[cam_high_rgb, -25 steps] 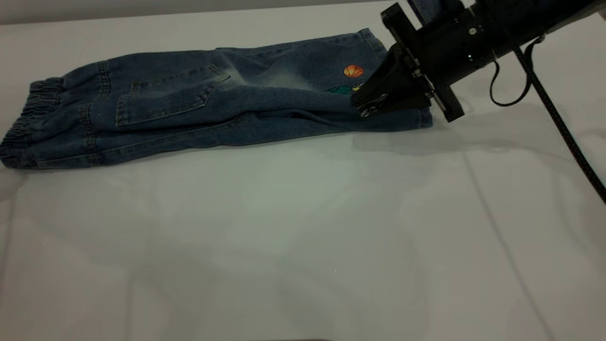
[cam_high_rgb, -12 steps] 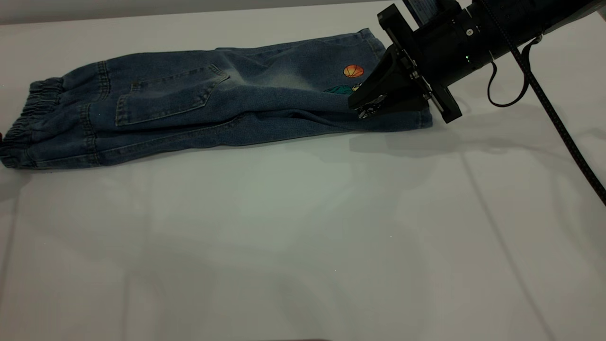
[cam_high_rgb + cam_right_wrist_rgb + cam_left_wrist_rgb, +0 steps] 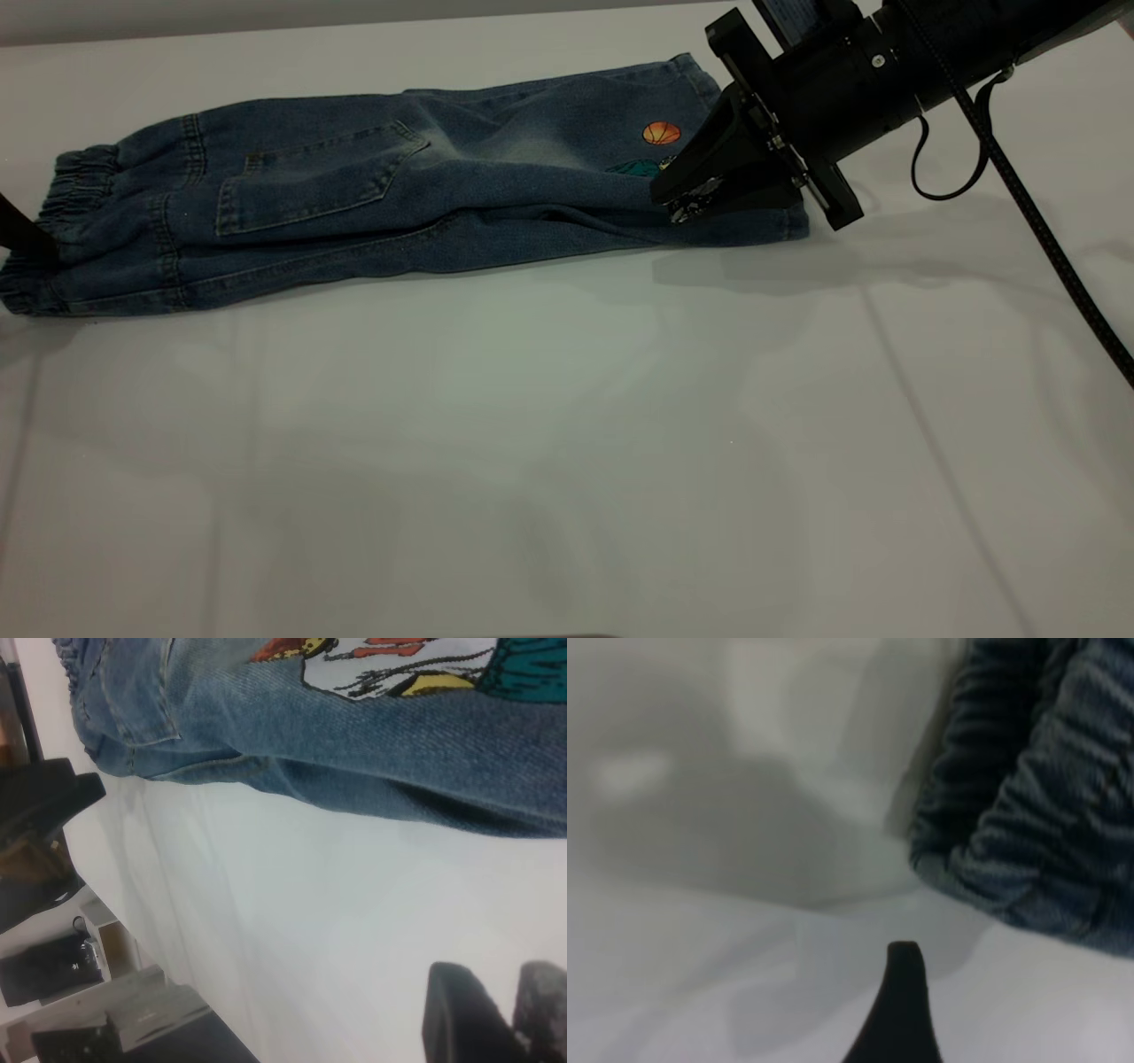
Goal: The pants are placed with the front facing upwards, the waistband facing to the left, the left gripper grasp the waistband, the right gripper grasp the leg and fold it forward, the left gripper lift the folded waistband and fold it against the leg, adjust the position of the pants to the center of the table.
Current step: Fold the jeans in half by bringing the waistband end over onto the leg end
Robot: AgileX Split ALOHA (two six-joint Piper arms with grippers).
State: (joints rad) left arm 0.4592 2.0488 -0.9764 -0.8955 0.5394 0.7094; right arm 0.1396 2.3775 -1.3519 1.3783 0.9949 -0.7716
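**Jeans flat, both claws at the ends**

The jeans (image 3: 381,199) lie folded lengthwise across the far side of the white tabletop (image 3: 567,425), elastic waistband (image 3: 53,221) at the left, leg cuffs at the right by the little basketball patch (image 3: 661,133). The right claw (image 3: 695,197) hovers above the near leg by the cuff; can't tell if it's fully shut. The left claw (image 3: 22,232) just pokes in at the waistband, also can't tell.

surface: white table (image 3: 567,425) | on it: denim pants (image 3: 372,190), folded lengthwise
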